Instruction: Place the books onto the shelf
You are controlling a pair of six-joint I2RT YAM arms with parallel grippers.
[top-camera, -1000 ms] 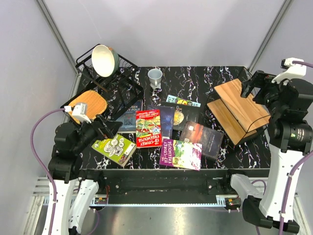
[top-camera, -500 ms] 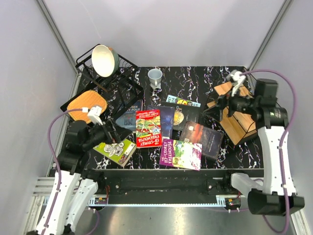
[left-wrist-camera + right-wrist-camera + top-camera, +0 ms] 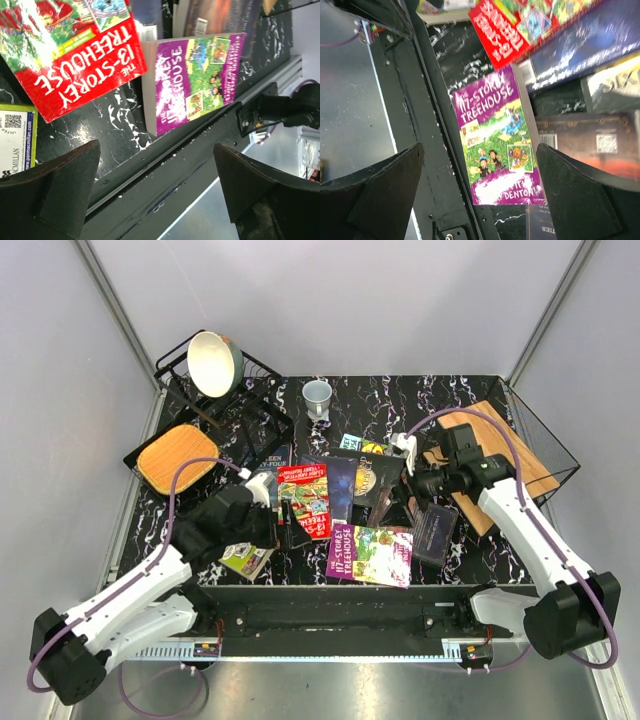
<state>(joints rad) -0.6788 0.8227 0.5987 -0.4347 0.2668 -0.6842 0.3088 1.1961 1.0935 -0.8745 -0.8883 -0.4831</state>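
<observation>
You now have both arms swung inward over the flat, glossy books at centre. Left gripper and right gripper stand wide apart, empty. Wooden shelf stands at right; round bowl sits in wire rack, upper left.

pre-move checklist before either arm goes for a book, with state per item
1. Left gripper open, nothing between the fingers: ok.
2. Right gripper open, nothing between the fingers: ok.
3. Purple book flat at the table's near edge, nothing lying on it: ok.
4. One arm per book: not ok. Both wrist views frame the purple book between the fingers.
5. Grippers apart from each other in the top view: ok.
6. Shelf free to load: cannot tell. The right arm hides much of it.
</observation>
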